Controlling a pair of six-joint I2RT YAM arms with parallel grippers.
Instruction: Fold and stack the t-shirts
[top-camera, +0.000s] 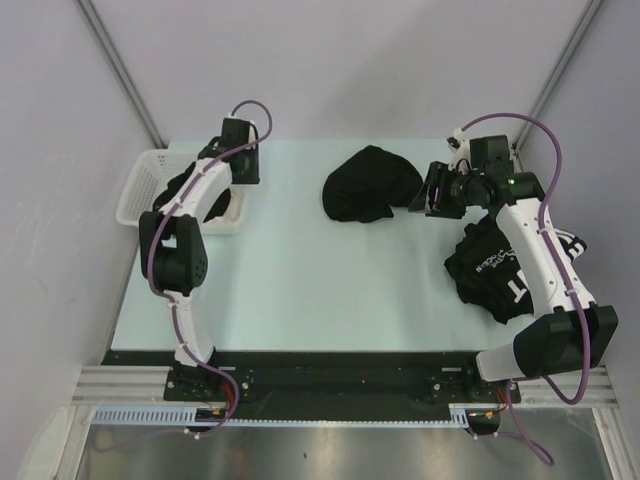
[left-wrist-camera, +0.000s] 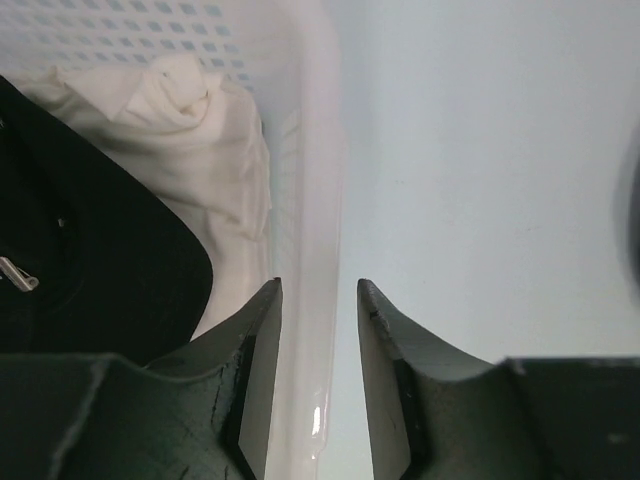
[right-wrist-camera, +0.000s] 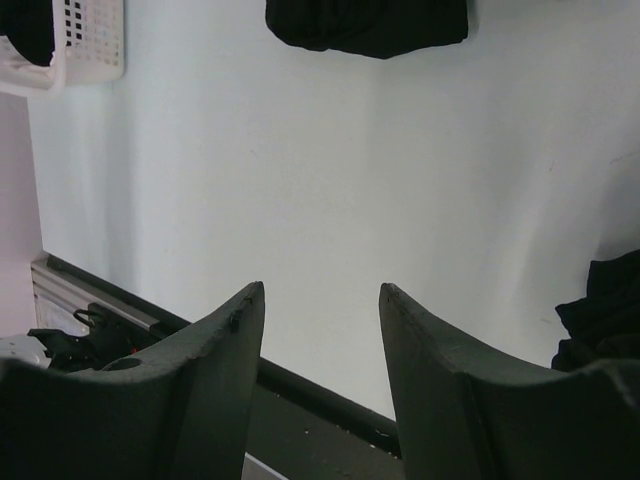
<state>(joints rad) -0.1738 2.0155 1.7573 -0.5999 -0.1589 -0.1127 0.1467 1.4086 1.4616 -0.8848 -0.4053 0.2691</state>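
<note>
Where pale table (top-camera: 300, 285) meets grey walls (top-camera: 350, 60), left gripper (left-wrist-camera: 318, 286) and right gripper (right-wrist-camera: 321, 288) parted, empty.

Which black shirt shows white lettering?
The rightmost shirt; the crumpled middle shirt and the shirt in the basket show plain black.

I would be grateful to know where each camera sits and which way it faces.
Top external: high behind the robot, looking down on the table; left arm, right arm, basket, crumpled t-shirt and lettered t-shirt show.
Left wrist: on the left arm's wrist, looking down at the basket's wall and white cloth; left fingers show.
Right wrist: on the right arm's wrist, looking across the table toward the basket; right fingers show.
Shared: top external and right wrist both show the crumpled t-shirt.
</note>
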